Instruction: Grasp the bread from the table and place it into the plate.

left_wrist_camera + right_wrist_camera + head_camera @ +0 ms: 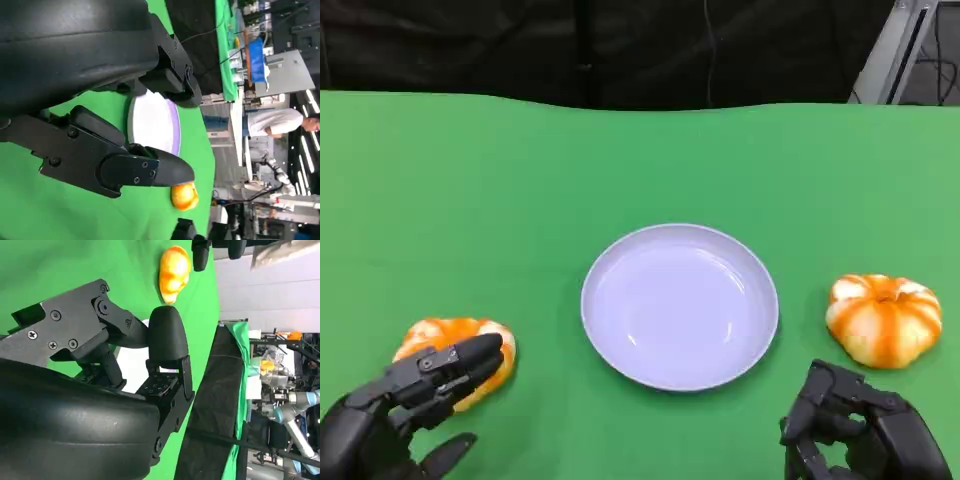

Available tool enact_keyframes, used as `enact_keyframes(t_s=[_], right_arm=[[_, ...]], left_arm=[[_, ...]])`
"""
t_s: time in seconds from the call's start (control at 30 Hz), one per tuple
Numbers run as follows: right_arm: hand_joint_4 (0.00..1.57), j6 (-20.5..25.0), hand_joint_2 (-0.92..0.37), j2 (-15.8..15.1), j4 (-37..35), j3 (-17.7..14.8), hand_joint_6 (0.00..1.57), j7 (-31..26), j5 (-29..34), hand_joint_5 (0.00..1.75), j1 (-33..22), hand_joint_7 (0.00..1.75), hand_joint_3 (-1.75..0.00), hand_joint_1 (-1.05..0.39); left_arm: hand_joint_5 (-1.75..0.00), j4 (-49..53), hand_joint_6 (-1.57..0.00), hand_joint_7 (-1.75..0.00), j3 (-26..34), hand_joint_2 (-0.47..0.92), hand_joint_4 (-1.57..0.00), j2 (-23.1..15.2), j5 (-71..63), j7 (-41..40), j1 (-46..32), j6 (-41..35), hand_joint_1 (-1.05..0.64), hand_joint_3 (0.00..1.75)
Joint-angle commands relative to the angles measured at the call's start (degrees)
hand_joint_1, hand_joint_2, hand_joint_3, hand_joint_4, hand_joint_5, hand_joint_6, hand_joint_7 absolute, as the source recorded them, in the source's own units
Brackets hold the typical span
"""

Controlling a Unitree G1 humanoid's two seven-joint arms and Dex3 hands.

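- Table [520, 180]: green cloth over the whole working surface, dark backdrop behind its far edge.
- Plate [680, 305]: pale lavender, shallow, round, sitting at centre of the table with nothing in it. Also seen at a slant in the left wrist view [155, 122], past the fingers.
- Right-side bread [884, 318]: pumpkin-shaped bun, orange and cream stripes, resting on the table to the right of the plate and apart from its rim. Just beyond the right hand, not touched.
- Left-side bread [455, 350]: same orange and cream colouring, on the table to the left of the plate, well apart from it. Partly covered by the left hand's fingers in the head view.
- Left hand [410, 410]: low at the near left corner, fingers spread apart, upper fingers reaching over the left-side bread, thumb lying lower and separate. Whether the fingers touch the bun cannot be told; nothing is gripped.
- Right hand [855, 430]: near right corner, fingers curled in together, holding nothing.
- Person [280, 122]: light top, standing in the room beyond the table, in the left wrist view.
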State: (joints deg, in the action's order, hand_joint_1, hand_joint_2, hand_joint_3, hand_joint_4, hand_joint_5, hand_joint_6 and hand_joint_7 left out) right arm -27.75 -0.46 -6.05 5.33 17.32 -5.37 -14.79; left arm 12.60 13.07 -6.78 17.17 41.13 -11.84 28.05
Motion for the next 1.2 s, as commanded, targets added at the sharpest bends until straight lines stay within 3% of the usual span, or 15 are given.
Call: enact_keyframes(t_s=[0.03,0.1,0.2,0.37,0.5,0.77,1.07,1.2], right_arm=[[0.77,0.1,-0.68,-0.4,-0.1,-0.2,0.73,-0.3,-0.4,1.75,-0.1,1.51,-0.99,-0.14],[0.77,0.2,-0.68,-0.4,0.1,-0.1,0.73,-0.4,-0.2,1.75,-0.2,1.51,-0.99,-0.14],[0.77,0.1,-0.68,-0.4,-0.3,-0.2,0.74,-0.5,-0.2,1.75,0.0,1.51,-0.99,-0.14],[0.77,0.3,-0.68,-0.5,-0.2,-0.2,0.73,-0.6,-0.2,1.75,0.0,1.51,-1.00,-0.14],[0.76,0.3,-0.68,-0.6,-0.6,-0.2,0.73,-0.2,-0.6,1.75,0.3,1.49,-0.99,-0.14],[0.76,0.0,-0.69,-0.4,-0.5,-0.2,0.74,-0.7,-0.1,1.75,0.2,1.49,-0.98,-0.14],[0.77,0.2,-0.69,-0.5,-0.4,-0.1,0.74,-1.1,0.1,1.75,0.1,1.50,-0.98,-0.14],[0.77,0.1,-0.69,-0.5,-0.4,0.0,0.74,-1.1,0.1,1.75,0.2,1.51,-0.98,-0.13]], left_arm=[[0.00,0.7,-0.38,0.00,0.1,0.92,-0.13,-2.8,-15.0,-9.7,0.1,11.6,-0.92,0.42],[0.00,0.8,-0.36,0.00,0.0,0.92,-0.10,-3.6,-20.3,-14.0,-0.1,14.1,-0.93,0.41],[-0.01,-3.3,-0.38,-0.01,1.7,0.92,-0.11,-4.3,-40.0,-29.0,-0.7,16.2,-0.91,0.32],[-0.03,-6.9,-0.43,-0.02,0.3,0.92,-0.17,-6.5,-56.7,-44.1,-1.0,14.7,-0.86,0.21],[-0.05,-9.1,-0.46,-0.02,-3.9,0.92,-0.25,-10.7,-74.4,-55.1,2.1,4.4,-0.84,0.12],[-0.03,0.0,-0.49,-0.01,-13.2,0.92,-0.28,-15.0,-77.8,-58.8,8.3,-8.1,-0.86,0.12],[-0.03,5.0,-0.51,-0.01,-19.4,0.92,-0.30,-17.6,-73.7,-61.9,11.1,-11.9,-0.88,0.13],[-0.03,16.7,-0.50,-0.01,-23.7,0.92,-0.32,-16.0,-72.5,-62.7,16.6,-14.3,-0.87,0.14]])
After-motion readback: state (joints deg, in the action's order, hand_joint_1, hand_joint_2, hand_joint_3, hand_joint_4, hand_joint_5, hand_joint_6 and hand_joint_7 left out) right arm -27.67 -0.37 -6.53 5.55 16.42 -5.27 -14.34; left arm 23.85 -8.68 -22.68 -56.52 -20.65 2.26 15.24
